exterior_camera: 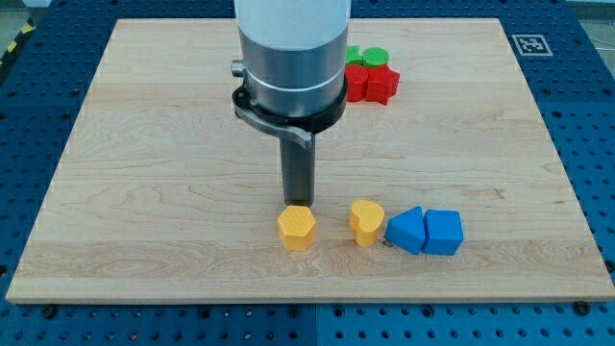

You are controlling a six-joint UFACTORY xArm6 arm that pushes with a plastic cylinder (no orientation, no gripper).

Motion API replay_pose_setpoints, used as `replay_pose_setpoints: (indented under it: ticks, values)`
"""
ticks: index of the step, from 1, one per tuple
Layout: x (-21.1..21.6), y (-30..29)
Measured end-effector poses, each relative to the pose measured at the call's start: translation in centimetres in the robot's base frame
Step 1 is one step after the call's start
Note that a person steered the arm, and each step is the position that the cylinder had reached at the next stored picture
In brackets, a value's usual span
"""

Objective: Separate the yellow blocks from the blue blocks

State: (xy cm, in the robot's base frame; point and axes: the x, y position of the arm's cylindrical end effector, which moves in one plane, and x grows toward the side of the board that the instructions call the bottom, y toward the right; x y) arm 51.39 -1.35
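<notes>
A yellow hexagonal block sits near the view's bottom centre. A yellow heart-shaped block lies just to its right with a small gap between them. Two blue blocks sit right of the heart: a blue triangular block that touches or nearly touches it, and a blue cube-like block pressed against the triangular one. My tip stands right behind the yellow hexagonal block, at its upper edge, touching or nearly touching it.
Red blocks and green blocks sit clustered at the view's top, partly hidden by the arm's grey body. The wooden board lies on a blue perforated table; a marker tag is at the top right corner.
</notes>
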Motion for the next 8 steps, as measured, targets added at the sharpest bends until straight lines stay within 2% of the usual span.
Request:
replay_pose_setpoints:
  ticks: [1,2,3,4,5,8]
  values:
    - [-1.4,3.6]
    - [-1.3,9.6]
    - [0.3,13.0]
    - [2.9,12.1]
    - [4.4,8.8]
    - [4.4,-1.6]
